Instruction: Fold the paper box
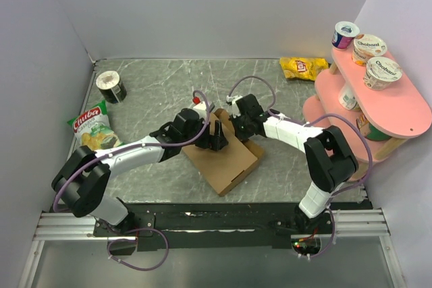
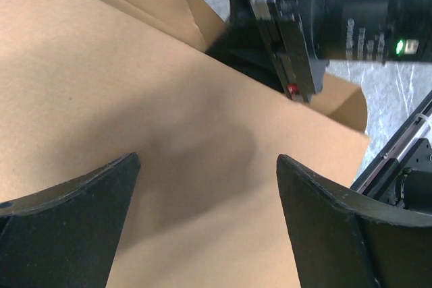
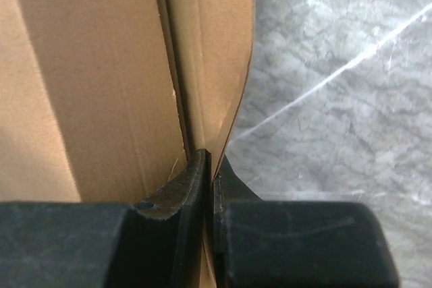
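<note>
The paper box [image 1: 229, 163] is plain brown cardboard, partly folded, lying mid-table between the two arms. My left gripper [image 1: 217, 141] hovers over its far end, jaws wide apart. In the left wrist view the left gripper [image 2: 208, 166] has only a flat brown panel [image 2: 169, 119] showing between its fingers [image 2: 74, 220]; whether they touch it is unclear. My right gripper [image 1: 237, 131] is at the box's far right corner. In the right wrist view the right gripper [image 3: 212, 166] is shut on the thin edge of an upright cardboard wall [image 3: 216, 65].
A green chips bag [image 1: 94, 128] and a black tin [image 1: 111, 87] lie at the far left. A yellow chips bag [image 1: 304, 67] lies at the back right. A pink two-tier shelf [image 1: 398, 109] with yogurt cups [image 1: 383, 72] stands at the right wall.
</note>
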Robot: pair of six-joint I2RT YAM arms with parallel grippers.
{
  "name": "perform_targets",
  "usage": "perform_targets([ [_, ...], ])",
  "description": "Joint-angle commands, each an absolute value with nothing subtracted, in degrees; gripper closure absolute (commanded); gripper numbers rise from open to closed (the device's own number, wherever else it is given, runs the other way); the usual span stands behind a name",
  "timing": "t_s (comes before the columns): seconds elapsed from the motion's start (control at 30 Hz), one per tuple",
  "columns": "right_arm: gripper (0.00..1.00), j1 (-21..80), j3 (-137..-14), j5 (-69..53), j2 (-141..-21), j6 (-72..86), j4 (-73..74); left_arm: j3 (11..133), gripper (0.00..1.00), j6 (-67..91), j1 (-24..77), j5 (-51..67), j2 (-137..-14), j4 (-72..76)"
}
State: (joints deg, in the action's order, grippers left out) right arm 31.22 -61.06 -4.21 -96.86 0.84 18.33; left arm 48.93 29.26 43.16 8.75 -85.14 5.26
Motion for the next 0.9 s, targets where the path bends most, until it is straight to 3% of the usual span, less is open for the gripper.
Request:
perform_targets([
  [0.0,1.0,35.16,-59.85,2.82,-94.57,-0.18,17.75,46.67,0.09,30.5,43.07,8.18,-87.72,7.82],
  [0.2,1.0,33.14,-63.1,3.24,-92.29,1.06,21.7,50.18,0.01,27.95,43.15,4.23,-81.68,2.12],
  [0.4,1.0,33.48,-64.68,6.77,-84.13,-6.93,20.57,53.43,0.04,24.09,41.76,-2.99,-69.27,-5.0],
  [0.87,1.0,43.32,-64.34,17.83,-78.75,-27.68,10.21,56.78,0.04,19.43,27.95,5.09,-60.29,-8.45],
])
